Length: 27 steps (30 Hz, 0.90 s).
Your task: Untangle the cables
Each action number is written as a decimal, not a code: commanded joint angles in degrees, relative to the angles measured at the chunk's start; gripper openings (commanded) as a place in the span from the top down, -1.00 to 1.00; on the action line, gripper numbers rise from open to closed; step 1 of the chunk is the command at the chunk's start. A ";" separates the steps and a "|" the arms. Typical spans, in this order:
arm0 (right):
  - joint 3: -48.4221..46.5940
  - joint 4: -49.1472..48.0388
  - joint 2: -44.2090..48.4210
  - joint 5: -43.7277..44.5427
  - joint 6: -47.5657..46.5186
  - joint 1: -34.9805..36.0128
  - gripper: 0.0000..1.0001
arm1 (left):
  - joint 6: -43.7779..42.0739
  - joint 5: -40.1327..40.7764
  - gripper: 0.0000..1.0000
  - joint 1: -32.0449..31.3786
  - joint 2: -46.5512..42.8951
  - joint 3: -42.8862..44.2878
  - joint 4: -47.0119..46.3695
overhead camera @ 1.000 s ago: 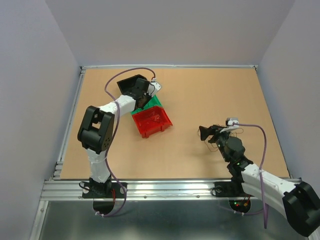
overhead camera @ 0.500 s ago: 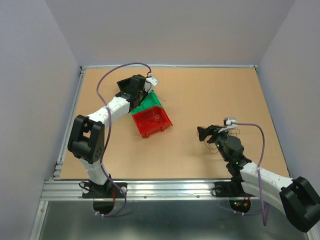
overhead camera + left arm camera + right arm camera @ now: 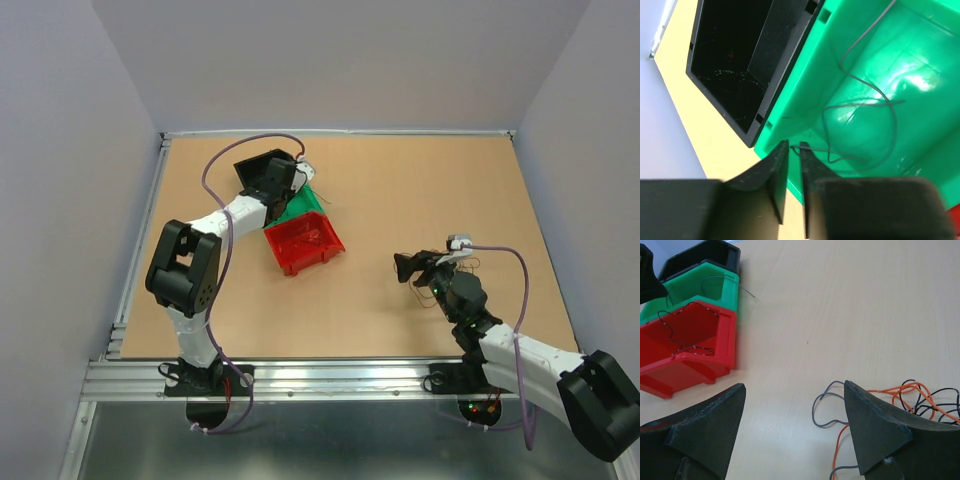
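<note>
A tangle of thin orange, black and grey cables (image 3: 920,395) lies on the table under my right wrist. One grey loop (image 3: 822,410) reaches out between the fingers. My right gripper (image 3: 794,385) (image 3: 405,265) is wide open and empty, well above the table. A thin grey cable (image 3: 890,115) lies curled in the green bin (image 3: 865,100) (image 3: 305,205). Its end sits at the tips of my left gripper (image 3: 795,145) (image 3: 285,185), whose jaws stand a narrow gap apart at the bin's rim. A dark cable (image 3: 680,335) lies in the red bin (image 3: 685,340).
A black bin (image 3: 730,65) (image 3: 262,165) stands behind the green one, and the red bin (image 3: 305,242) in front of it, all three touching. The table's raised metal edge (image 3: 140,240) runs along the left. Grey walls close in the sides.
My left arm has swung back and forth over the bins and its gripper now sits at the green bin's rim. My right arm has barely moved.
</note>
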<state>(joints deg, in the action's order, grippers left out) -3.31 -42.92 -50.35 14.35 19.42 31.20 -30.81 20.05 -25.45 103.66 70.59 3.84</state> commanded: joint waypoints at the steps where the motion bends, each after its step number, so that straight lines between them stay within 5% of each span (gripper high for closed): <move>1: -2.93 -3.40 -0.45 0.15 -0.44 0.09 -0.69 | -0.31 -1.51 0.38 -1.09 -1.53 -0.36 -1.99; 4: -3.54 -1.57 0.16 1.81 0.52 0.09 -0.69 | 0.57 -3.08 0.32 -1.09 -3.98 -1.06 -3.39; 12: -5.30 13.37 8.24 20.07 5.27 0.09 -0.79 | 1.71 -8.36 -0.32 -1.09 -14.96 -7.12 -10.85; 17: -5.21 17.07 10.89 29.68 8.09 0.18 -0.80 | 1.89 -10.02 -0.40 -1.09 -19.71 -10.73 -15.69; 27: -16.72 24.46 -13.18 38.91 15.38 0.26 -0.87 | 2.15 -14.87 -0.68 -1.00 -29.65 -18.47 -23.26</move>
<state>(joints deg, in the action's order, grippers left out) -14.74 -20.53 -58.59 47.68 31.18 31.20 -29.30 7.35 -26.28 77.17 52.86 -13.85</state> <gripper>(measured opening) 0.931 0.838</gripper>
